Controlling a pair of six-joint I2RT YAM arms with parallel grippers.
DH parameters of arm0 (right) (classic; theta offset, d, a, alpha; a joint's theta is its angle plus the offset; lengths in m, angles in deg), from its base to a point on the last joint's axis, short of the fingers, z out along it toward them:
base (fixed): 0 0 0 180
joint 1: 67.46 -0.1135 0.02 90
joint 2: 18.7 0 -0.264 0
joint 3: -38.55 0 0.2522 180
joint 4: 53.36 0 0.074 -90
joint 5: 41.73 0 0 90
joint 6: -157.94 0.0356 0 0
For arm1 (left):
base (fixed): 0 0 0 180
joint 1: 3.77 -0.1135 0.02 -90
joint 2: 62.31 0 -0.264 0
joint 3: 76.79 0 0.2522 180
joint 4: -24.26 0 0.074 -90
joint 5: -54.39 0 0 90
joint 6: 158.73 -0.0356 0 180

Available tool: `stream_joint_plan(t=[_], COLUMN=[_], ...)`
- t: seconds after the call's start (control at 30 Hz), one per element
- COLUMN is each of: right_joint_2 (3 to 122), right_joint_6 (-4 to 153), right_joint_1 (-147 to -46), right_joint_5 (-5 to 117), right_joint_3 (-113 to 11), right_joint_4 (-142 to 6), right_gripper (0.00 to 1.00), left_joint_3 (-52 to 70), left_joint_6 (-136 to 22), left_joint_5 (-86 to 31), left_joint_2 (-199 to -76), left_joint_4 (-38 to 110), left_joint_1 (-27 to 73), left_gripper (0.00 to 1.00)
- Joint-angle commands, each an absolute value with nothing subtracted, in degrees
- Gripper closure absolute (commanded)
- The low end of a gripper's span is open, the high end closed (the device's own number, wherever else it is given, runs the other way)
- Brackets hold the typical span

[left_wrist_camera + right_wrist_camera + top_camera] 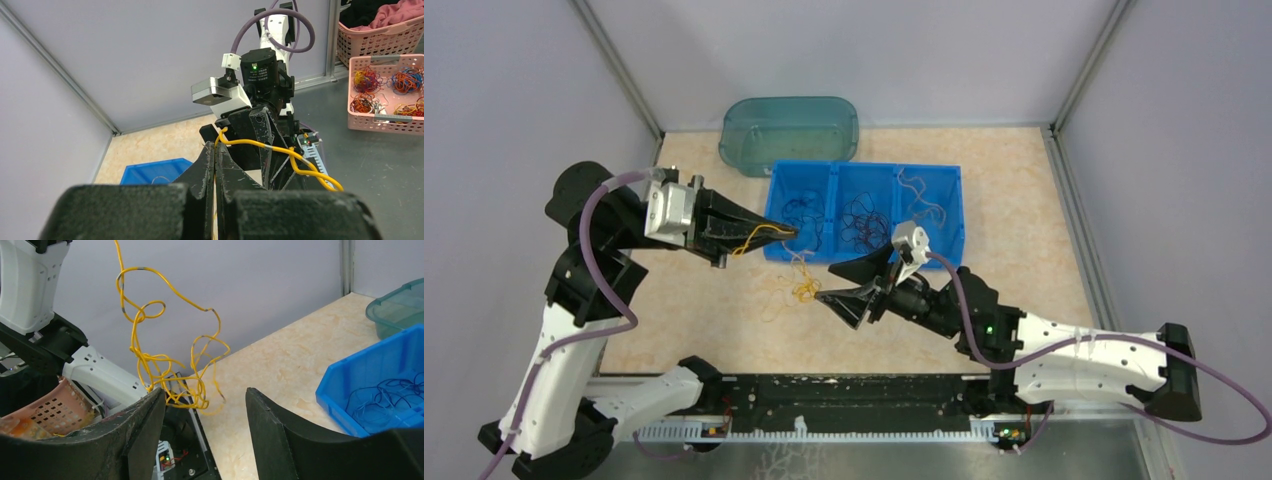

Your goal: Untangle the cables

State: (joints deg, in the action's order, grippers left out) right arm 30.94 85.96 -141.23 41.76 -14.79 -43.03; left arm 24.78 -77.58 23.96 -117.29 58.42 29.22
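Observation:
A tangled yellow cable [803, 288] hangs from my left gripper [790, 232], which is shut on its upper end just in front of the blue bin [868, 168]. In the left wrist view the jaws [216, 148] press together on that yellow cable [270, 146]. My right gripper [826, 284] stands open beside the dangling clump, at its lower end. In the right wrist view the clump [165, 365] hangs just beyond the left fingertip [157, 396] of the open gripper [205, 395], with nothing pinched. Dark blue cables [804, 215], black ones [864, 220] and pale ones [921, 205] lie in the bin's three compartments.
A teal translucent tub [789, 135] stands behind the bin at the back wall. Grey walls close in the marble-patterned tabletop [1024, 200] on three sides. The arm bases and a black rail [844, 395] run along the near edge. Pink baskets [385, 95] with coloured wire stand off the table.

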Motion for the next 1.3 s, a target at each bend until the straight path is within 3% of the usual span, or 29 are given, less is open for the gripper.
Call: stream_joint_plan(t=[0.0, 0.17, 0.53, 0.77, 1.27], right_joint_2=[28.68, 26.05, 31.48, 33.36, 37.44], right_joint_6=[85.92, 86.44, 86.13, 85.68, 74.07], right_joint_1=[-141.99, -141.99, -142.66, -143.15, -145.97], right_joint_5=[42.22, 40.32, 45.65, 45.84, 25.68], right_joint_3=[-17.62, -16.11, -20.56, -20.74, -22.74], right_joint_4=[-40.36, -39.57, -39.43, -38.76, -37.83], right_gripper=[0.39, 0.39, 0.48, 0.48, 0.55], left_joint_3=[24.3, 23.67, 23.24, 22.66, 21.52], left_joint_6=[-77.68, -77.8, -78.43, -79.11, -75.87], left_joint_5=[23.98, 23.99, 23.32, 22.86, 22.95], left_joint_2=[-116.55, -116.32, -116.32, -116.16, -115.6], left_joint_4=[57.8, 57.75, 57.97, 58.15, 56.66], left_joint_1=[29.03, 29.01, 29.01, 29.01, 29.01], left_gripper=[1.0, 1.0, 1.0, 1.0, 1.0])
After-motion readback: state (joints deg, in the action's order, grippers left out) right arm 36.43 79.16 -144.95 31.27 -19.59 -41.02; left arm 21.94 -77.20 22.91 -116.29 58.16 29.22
